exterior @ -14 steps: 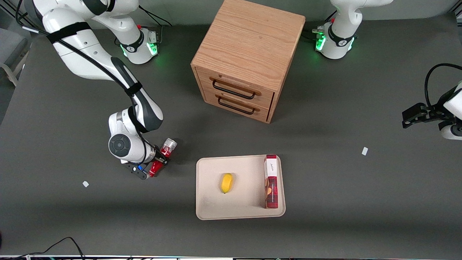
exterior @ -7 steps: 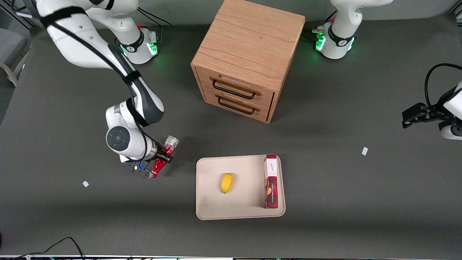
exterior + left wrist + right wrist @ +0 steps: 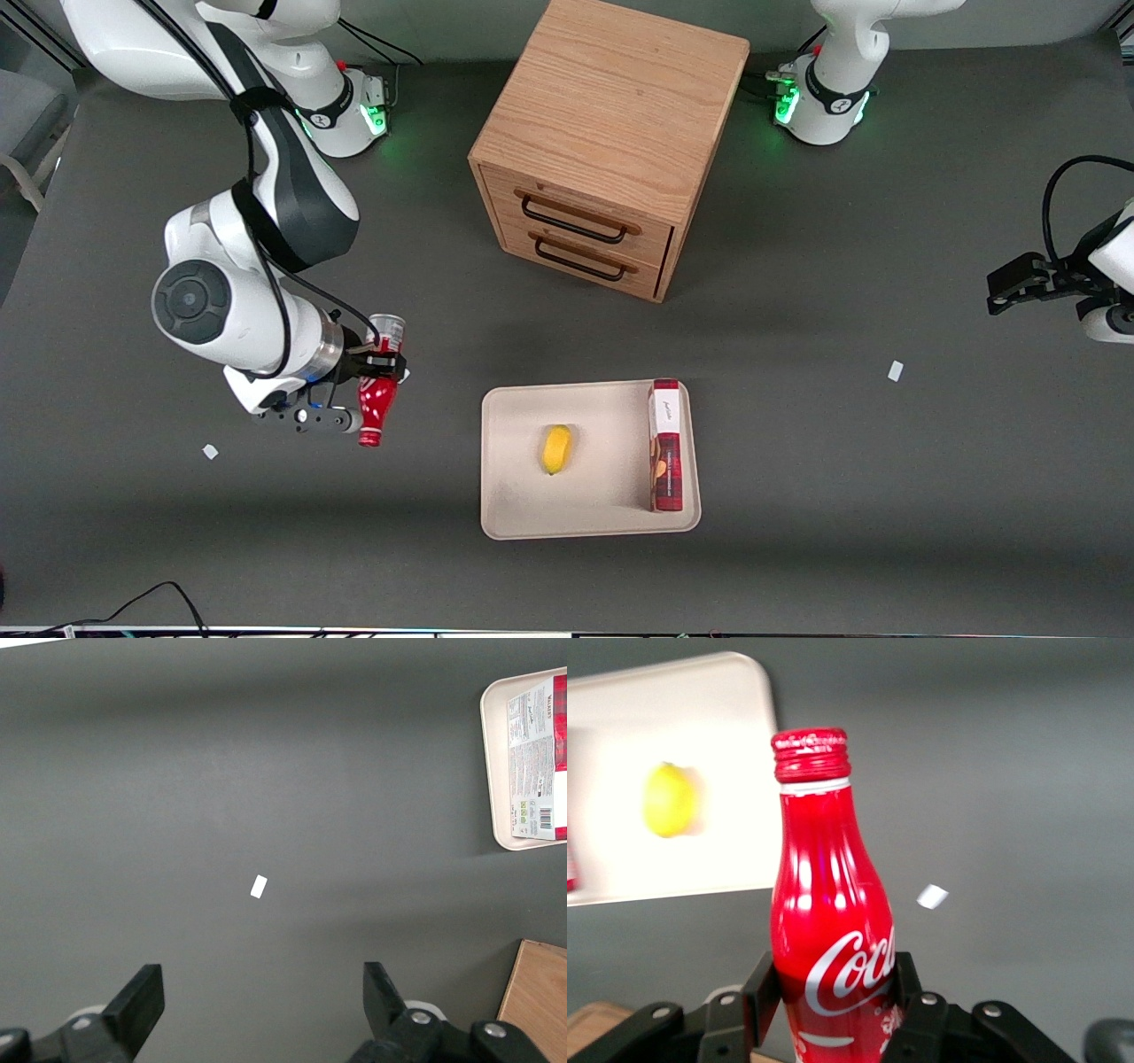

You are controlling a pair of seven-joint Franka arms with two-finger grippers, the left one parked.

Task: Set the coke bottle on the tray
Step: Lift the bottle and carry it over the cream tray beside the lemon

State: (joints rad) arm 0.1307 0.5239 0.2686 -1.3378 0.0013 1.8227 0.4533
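My right gripper (image 3: 379,364) is shut on the coke bottle (image 3: 376,395), a slim red bottle with white lettering. It holds the bottle lying level above the table, silver end toward the cabinet and red cap toward the front camera. In the right wrist view the fingers (image 3: 761,988) clamp the bottle (image 3: 824,921) across its body on both sides. The beige tray (image 3: 518,461) lies on the table beside the bottle, toward the parked arm's end; it also shows in the right wrist view (image 3: 700,735).
On the tray lie a yellow lemon (image 3: 556,448) and a dark-red rectangular box (image 3: 665,445). A wooden two-drawer cabinet (image 3: 611,142) stands farther from the front camera than the tray. Small white scraps (image 3: 210,451) (image 3: 896,370) lie on the dark table.
The right arm has risen and swung, lifting the bottle off the table. The bottle has turned from slanted to pointing its cap straight at the front camera. The gripper stays shut on it.
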